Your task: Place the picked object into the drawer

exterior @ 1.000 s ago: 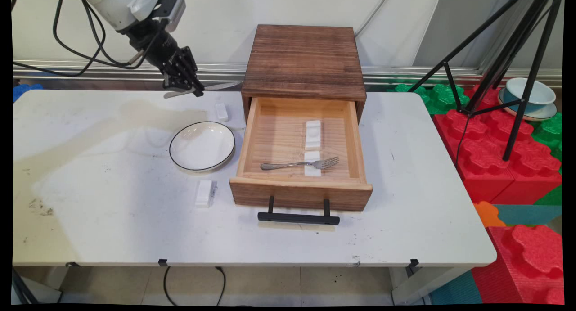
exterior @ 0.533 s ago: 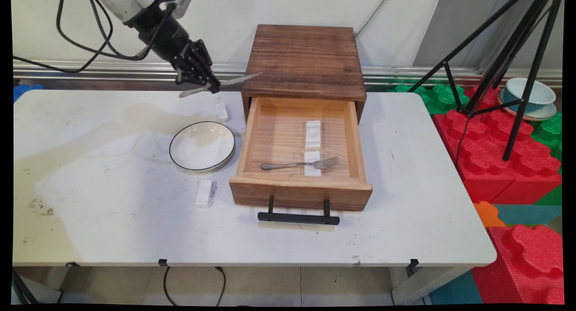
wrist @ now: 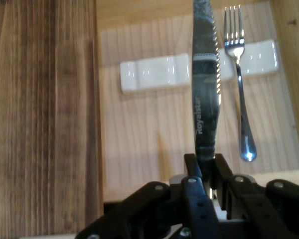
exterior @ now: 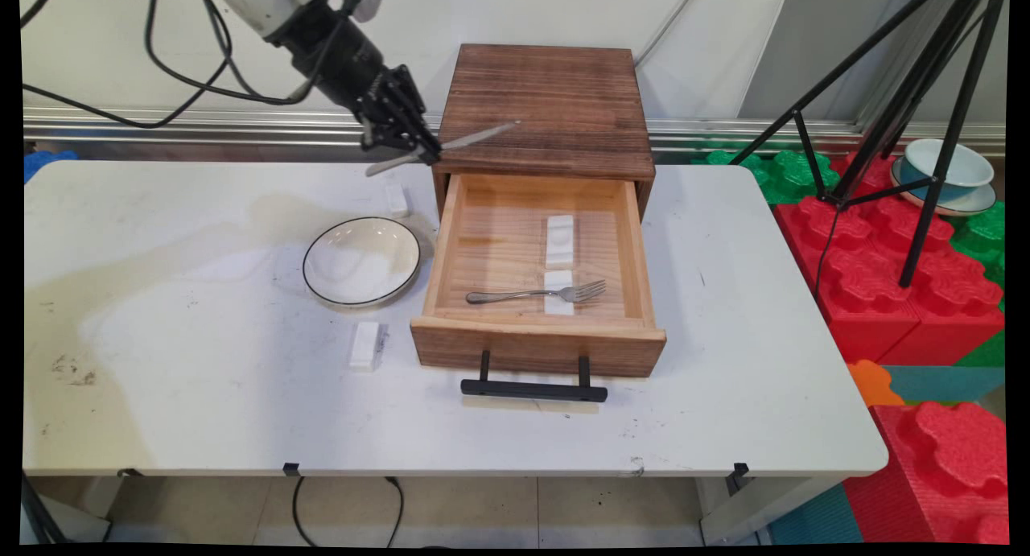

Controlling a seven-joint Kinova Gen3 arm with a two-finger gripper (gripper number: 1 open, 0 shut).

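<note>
1. Far left of the white table (exterior: pixel 161 395) is just bare, stained surface. Further in sits a white plate (exterior: pixel 361 260) with a dark rim, a small white block (exterior: pixel 366 345) near its front and another (exterior: pixel 395 199) behind it.
2. Above that back block hangs the gripper (exterior: pixel 412 146), fingers (wrist: pixel 192 172) clamped on a table knife (exterior: pixel 444 147) held up in the air.
3. The knife's long axis runs left to right in the main view, blade tip pointing right and a bit up, over the wooden box (exterior: pixel 547 105).
4. Right of that, the open drawer (exterior: pixel 535 343) holds a fork (exterior: pixel 535 294) lying crosswise, tines right, on a white rest (exterior: pixel 558 292), with a second rest (exterior: pixel 560 240) behind.
</note>
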